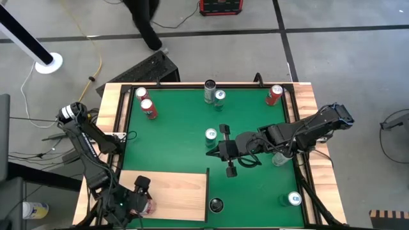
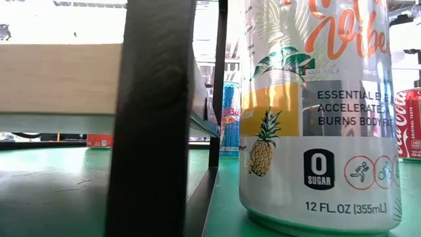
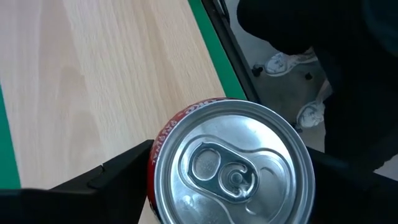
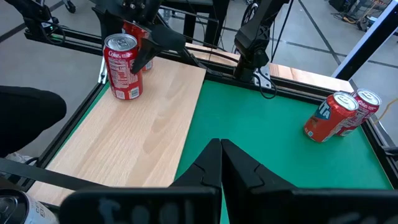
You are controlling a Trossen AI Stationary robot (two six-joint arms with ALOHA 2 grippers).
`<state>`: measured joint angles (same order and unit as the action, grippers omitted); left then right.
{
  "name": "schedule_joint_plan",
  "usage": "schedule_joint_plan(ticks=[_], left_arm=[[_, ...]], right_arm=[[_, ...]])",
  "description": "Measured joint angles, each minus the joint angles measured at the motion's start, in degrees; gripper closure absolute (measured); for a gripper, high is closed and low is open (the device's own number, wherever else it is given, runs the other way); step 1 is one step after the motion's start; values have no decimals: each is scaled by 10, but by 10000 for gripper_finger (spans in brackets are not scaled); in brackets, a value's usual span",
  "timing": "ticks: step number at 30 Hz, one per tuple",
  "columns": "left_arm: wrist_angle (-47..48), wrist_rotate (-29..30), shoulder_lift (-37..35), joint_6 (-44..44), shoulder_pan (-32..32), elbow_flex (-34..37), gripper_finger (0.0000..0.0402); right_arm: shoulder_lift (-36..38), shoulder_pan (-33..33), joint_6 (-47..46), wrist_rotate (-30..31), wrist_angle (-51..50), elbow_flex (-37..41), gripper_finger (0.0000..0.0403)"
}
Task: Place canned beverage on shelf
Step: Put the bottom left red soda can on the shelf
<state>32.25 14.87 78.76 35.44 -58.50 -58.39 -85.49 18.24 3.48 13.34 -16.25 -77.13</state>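
The red Coca-Cola can with a silver top (image 4: 122,67) stands upright on the pale, light-grained wooden shelf board (image 1: 176,191), near its left edge, at the lower left of the high view. In the left wrist view its lid fills the lower centre of the frame, pull tab flat and unopened, with a red rim showing behind it. White script lettering runs down its red side.

The left gripper (image 1: 142,198) straddles this can with its fingers (image 3: 106,180) spread wide, one on either side; contact cannot be confirmed. The right gripper (image 1: 214,151) hangs over the middle of the green mat (image 1: 172,134) with its fingers pressed together, holding nothing.

In the low view, a tall silver pineapple-printed can (image 2: 316,112) stands at right of frame. Legible on it: "0 SUGAR", "12 FL. OZ (355mL)", "ESSENTIAL", "ACCELERATE", "BURNS BODY FAT". Behind it stand a blue-and-silver Red Bull can (image 2: 229,118) and, at the right edge, a second red Coca-Cola can (image 2: 410,125).
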Motion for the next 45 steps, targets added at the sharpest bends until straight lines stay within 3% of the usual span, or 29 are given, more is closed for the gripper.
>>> schedule_joint_plan(ticks=[11, 21, 30, 36, 45], left_arm=[[15, -10, 0, 7, 0, -1, 44], [102, 0, 0, -50, 0, -81, 44], [197, 61, 0, -103, 15, -168, 44], [211, 97, -1, -190, 43, -217, 44], [209, 203, -39, -318, 143, -223, 50]], right_arm=[[0, 0, 0, 0, 0, 0, 378], [0, 0, 0, 0, 0, 0, 378], [0, 1, -4, 0, 0, 0, 378], [0, 7, -7, 0, -5, 0, 378], [0, 3, -80, 0, -88, 0, 378]])
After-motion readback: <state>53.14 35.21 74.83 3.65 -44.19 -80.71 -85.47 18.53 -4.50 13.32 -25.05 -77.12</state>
